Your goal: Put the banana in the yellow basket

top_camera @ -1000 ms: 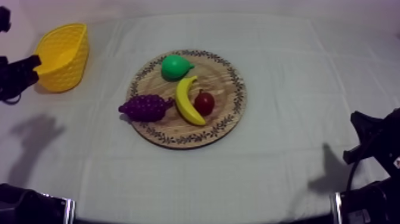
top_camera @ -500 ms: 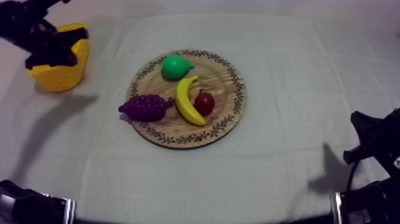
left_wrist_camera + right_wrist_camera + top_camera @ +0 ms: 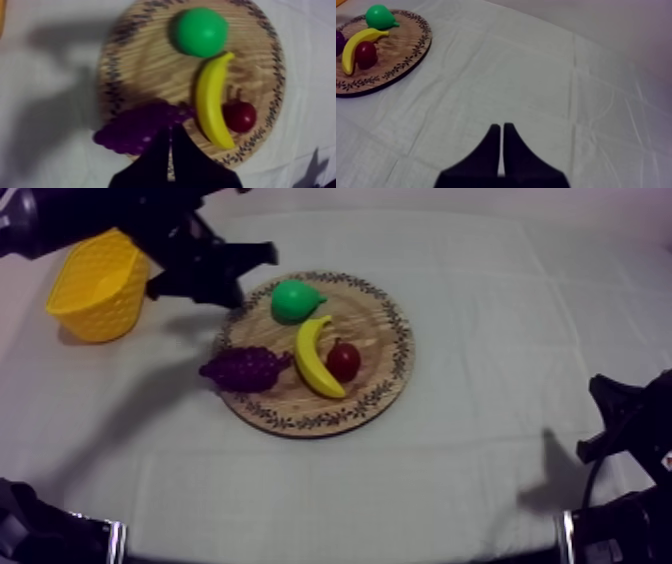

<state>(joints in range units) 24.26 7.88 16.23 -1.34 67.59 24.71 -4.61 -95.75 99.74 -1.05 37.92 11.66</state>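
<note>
Swung over from the yellow basket [image 3: 98, 285] to ten o'clock of the wooden board [image 3: 385, 393], our left gripper [image 3: 171, 127], fingers closed like those of our idle right gripper [image 3: 502, 126], should open across the mid-board banana [image 3: 315, 356], clear of the small red fruit [image 3: 344, 361] at its three o'clock.

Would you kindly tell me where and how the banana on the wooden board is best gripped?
Probably the half of the banana nearer the pear, from straight above, closing across its narrow width: it lies flat on the board, and the grapes and small red fruit crowd its other half.
</note>
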